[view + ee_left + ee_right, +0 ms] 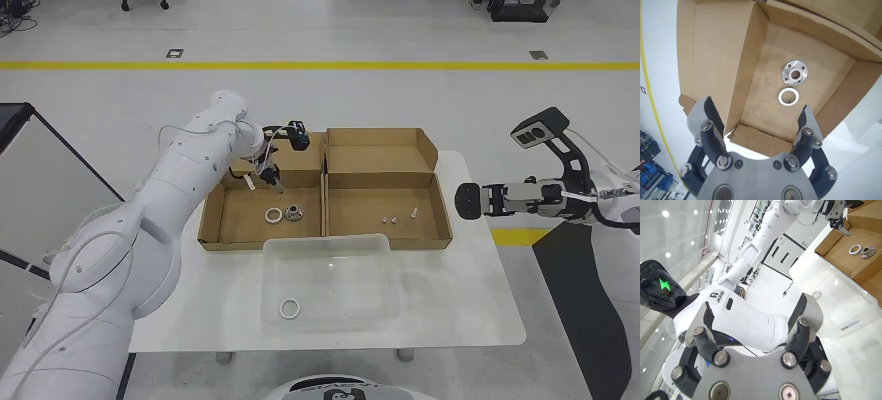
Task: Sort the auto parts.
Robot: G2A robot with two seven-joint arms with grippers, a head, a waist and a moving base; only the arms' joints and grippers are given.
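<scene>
Top view, worktop [470,300] read from the robot's side outward.

Nearest: clear bin [325,238], with one loose ring [290,308] lying flat in its left half.

Beyond it, just beside the bin's far rim: cardboard box [325,190], two compartments.
- Left compartment holds a boxed ring [272,213] and a flanged hub [293,211], just beside each other.
- Right compartment holds three small fasteners [390,217], too small to tell the type.

Left gripper [757,101] hangs over the far part of the left compartment, jaws apart, nothing between them. In the left wrist view, the boxed ring and hub lie below and ahead of it.

Right gripper [754,299] sits off the worktop's right edge, jaws apart and empty, well apart from every part.

Judgement: the boxed ring is a piece left to sort. It lies from the left jaws back toward the robot, inside the box's near wall, and the left arm is the nearer one. The ring is round and flat, so there is no long axis to align to.
</scene>
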